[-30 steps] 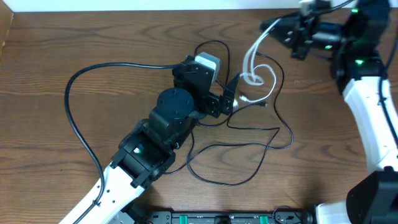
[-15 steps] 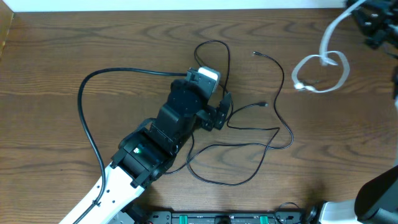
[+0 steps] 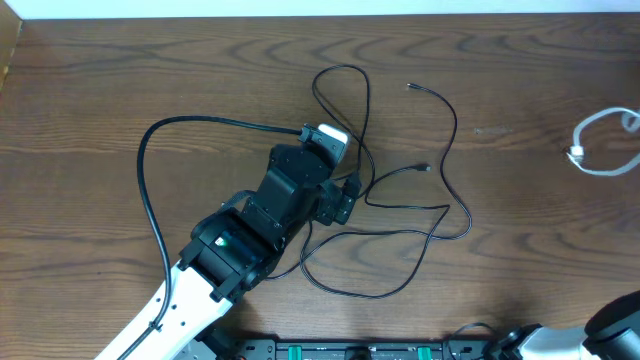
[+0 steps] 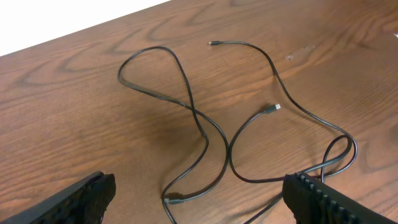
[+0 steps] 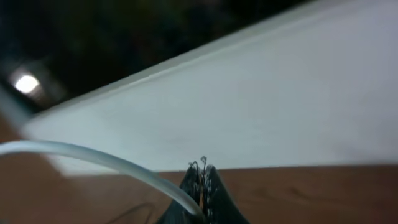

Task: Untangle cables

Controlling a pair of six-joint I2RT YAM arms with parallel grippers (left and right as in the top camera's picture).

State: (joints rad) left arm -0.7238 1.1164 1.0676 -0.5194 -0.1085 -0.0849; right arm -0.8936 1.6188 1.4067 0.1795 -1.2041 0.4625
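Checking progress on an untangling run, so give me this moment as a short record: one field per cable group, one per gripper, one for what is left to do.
white cable: looped at the right edge of the overhead view, apart from the black ones
black cables: two, crossing each other mid-table, plug ends free
left gripper: open, above the black cables, holding nothing
right gripper: shut on the white cable, out of the overhead view
table: brown wood
remaining: the black cables are not yet separated
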